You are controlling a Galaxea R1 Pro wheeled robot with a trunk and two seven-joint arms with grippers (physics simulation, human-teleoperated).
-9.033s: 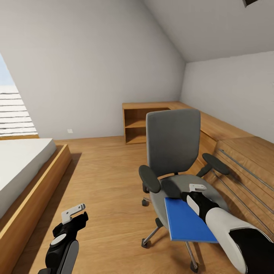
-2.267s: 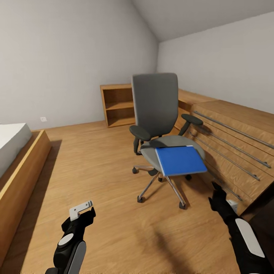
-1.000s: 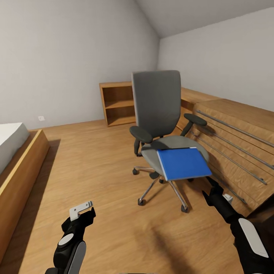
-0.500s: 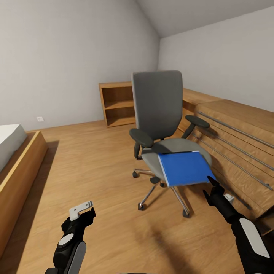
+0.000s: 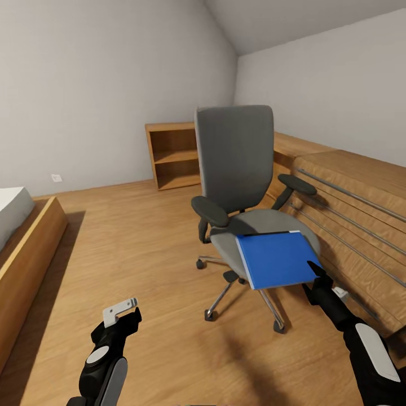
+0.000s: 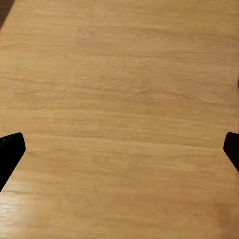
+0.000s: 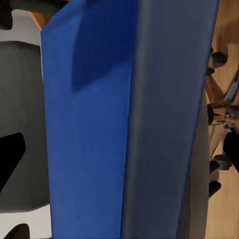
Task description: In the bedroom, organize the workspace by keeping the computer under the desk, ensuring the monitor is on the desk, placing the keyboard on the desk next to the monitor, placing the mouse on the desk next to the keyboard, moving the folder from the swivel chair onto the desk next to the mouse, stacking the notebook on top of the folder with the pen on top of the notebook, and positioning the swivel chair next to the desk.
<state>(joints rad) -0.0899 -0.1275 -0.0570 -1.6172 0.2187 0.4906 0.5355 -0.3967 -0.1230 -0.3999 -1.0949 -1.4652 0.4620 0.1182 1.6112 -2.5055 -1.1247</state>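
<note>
Bed frame (image 5: 25,254) at far left, wooden, well apart from everything else.

Left gripper (image 5: 121,313) low over bare floor (image 5: 141,237). In the left wrist view its 2 fingers (image 6: 10,152) sit at opposite edges of the picture, spread wide, nothing between them but floorboards. Idle.

Open shelf unit (image 5: 172,155) against the back wall, beyond the chair.

Chair (image 5: 237,169) mid-room, upright, on its castors. Folder (image 5: 276,258) lies flat on the seat, its near edge overhanging the seat front toward the robot.

Right gripper (image 5: 317,276) just at the folder's near right corner. In the head view the fingertips reach that corner; contact cannot be told from there. In the right wrist view the folder (image 7: 99,124) spans the space between the 2 fingers (image 7: 11,154), which sit far apart at the picture's edges: spread, not yet closed on anything.

Long wooden cabinet (image 5: 349,208) with rail handles runs along the right wall, close behind the chair.

Step in hand, by my reading: picking the folder off the seat. Next move likely calls for sliding the fingers over the overhanging edge, 1 above and 1 below, then closing. Risk: a thin flat thing may slide back across the seat if nudged.
</note>
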